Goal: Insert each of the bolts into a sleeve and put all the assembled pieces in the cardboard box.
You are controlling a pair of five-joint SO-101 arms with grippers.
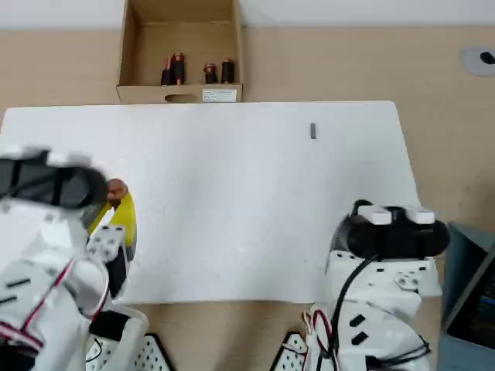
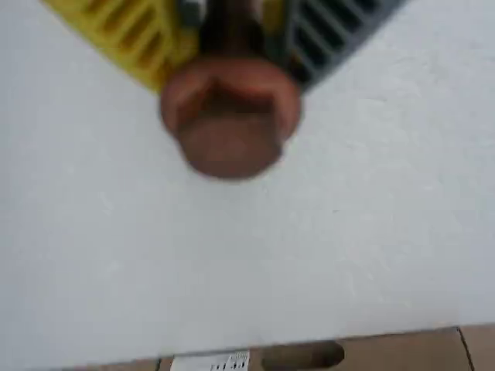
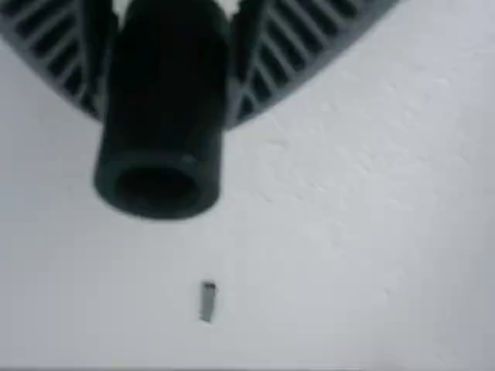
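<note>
L hand (image 2: 232, 27) clamped on copper hex-head bolt (image 2: 230, 116), R hand (image 3: 170, 31) gripping black tubular sleeve (image 3: 161, 139). Risk: axes misaligned at mating, bolt prob. jams or drops.

On cardboard box (image 1: 143, 93), white label (image 1: 220, 95), print unreadable

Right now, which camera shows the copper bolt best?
The left wrist view: the bolt sits close up, head toward the camera, clamped in the left gripper. The high view gives just its head past the arm. The right wrist view faces the black sleeve.
</note>
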